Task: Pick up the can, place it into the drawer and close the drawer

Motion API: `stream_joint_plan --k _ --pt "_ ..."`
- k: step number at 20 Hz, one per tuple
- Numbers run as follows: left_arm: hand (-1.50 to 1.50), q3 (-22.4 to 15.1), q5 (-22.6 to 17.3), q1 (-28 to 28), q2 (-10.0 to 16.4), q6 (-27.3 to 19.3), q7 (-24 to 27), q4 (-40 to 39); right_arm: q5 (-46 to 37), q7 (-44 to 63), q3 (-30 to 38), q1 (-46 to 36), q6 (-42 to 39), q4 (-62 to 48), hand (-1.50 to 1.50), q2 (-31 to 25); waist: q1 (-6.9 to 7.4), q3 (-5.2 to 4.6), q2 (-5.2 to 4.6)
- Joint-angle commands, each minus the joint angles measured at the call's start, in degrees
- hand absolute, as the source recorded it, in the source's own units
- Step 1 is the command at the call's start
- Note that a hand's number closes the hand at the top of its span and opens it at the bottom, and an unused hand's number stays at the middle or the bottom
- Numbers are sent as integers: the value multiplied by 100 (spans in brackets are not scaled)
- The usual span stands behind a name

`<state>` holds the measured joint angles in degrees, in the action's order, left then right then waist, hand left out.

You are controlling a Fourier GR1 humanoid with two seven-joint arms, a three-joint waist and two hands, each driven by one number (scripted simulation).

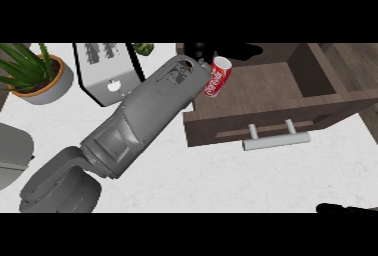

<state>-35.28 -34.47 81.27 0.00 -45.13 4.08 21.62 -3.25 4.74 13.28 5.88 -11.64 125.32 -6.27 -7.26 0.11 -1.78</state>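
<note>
White, lightly veined counter (221, 172) underneath, with a potted plant (33, 72) at the far left corner and a white appliance (107, 70) just beside it. Further right, a dark wooden drawer (214, 125), pulled open, with a pale bar handle (275, 140) on the front. Stretched diagonally from the lower left up to the drawer's far left corner, the left hand (201, 50), black fingers curled round the upper end of the can (216, 79). Red can with white lettering, tilted, hanging over the left part of the open drawer, apparently not yet resting on the drawer's floor; hard to say for certain from above. Probably light and stiff, but thin-walled, so easy to dent if squeezed too much; smooth and round too, so likely slippery and ready to roll once laid on its side. Best taken round the middle of the body, thumb opposite the fingers; held near the end as now, may swing or slip out. Better to lower it close to the floor before letting go. Only a small black part of the right hand (345, 208) at the lower right edge, well apart from the drawer; open or closed, not possible to tell. After the release, a push on the handle or the front panel to close.
</note>
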Motion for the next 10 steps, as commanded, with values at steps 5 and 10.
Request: stream_joint_plan --k 5,10 --pt "-150 163 -429 -126 0 -33 435 214 -1044 -141 -343 -364 -6 333 -150 -417 162 -9 16" --pt "-150 108 -593 40 0 -253 420 304 -2119 -315 -777 -352 88 297 -150 -565 238 -6 45"
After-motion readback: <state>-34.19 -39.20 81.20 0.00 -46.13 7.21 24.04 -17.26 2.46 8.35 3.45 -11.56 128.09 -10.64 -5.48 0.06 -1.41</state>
